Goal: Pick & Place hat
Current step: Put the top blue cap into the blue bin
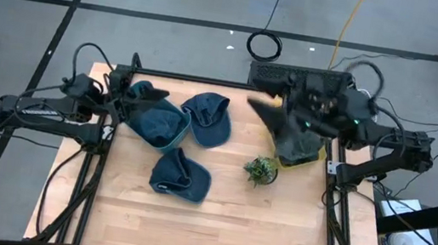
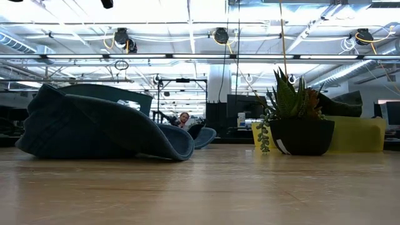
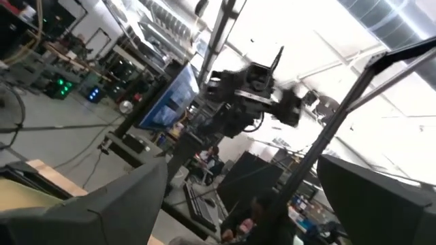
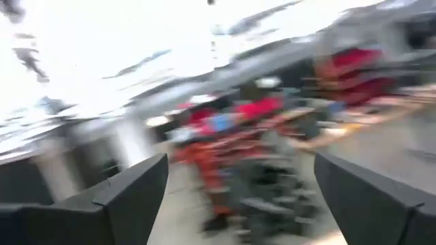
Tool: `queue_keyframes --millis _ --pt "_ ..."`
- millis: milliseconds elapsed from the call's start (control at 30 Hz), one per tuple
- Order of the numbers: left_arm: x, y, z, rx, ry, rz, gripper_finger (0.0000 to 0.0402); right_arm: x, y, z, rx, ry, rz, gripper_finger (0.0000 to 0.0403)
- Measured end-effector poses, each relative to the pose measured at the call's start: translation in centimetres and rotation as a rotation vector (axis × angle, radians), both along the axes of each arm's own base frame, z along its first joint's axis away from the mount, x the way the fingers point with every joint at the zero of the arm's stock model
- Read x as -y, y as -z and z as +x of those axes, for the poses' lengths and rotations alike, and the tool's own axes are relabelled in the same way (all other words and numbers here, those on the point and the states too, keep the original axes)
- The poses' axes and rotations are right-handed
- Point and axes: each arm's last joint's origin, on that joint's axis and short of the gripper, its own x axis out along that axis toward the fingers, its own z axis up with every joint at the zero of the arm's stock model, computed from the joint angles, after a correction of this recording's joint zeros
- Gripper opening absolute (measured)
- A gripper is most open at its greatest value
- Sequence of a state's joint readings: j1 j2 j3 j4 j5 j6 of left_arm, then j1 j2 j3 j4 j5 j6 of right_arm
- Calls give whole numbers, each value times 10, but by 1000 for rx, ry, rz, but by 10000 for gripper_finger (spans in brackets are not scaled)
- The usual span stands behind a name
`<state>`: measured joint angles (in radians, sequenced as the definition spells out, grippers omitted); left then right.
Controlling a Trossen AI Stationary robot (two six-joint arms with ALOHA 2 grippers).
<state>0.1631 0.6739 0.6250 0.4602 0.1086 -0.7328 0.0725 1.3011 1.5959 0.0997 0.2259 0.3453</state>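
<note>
High view: four floppy fabric hats [image 1: 181, 176].

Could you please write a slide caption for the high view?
Three blue hats and a plant on the table, an arm at each side.

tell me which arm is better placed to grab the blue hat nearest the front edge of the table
Left, probably. The left gripper hovers at the cluster of soft blue fabric hats, and the front blue hat lies just past it. The right gripper is beyond the small potted succulent, over a yellow bin.
</note>
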Motion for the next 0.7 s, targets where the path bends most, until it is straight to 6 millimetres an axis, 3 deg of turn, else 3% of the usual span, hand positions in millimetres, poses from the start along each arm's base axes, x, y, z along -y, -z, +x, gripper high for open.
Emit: queue_keyframes --millis 133,300,500,700 --pt "0 -2 -1 14 -18 17 386 16 13 0 -142 202 64 359" --pt "-1 -2 -1 15 -44 9 386 31 28 -1 -283 255 131 359" --pt "-1 -1 0 -1 -56 6 386 53 61 2 -541 462 185 359" --pt "-2 7 3 -93 -69 -25 386 76 89 16 -713 472 263 359"
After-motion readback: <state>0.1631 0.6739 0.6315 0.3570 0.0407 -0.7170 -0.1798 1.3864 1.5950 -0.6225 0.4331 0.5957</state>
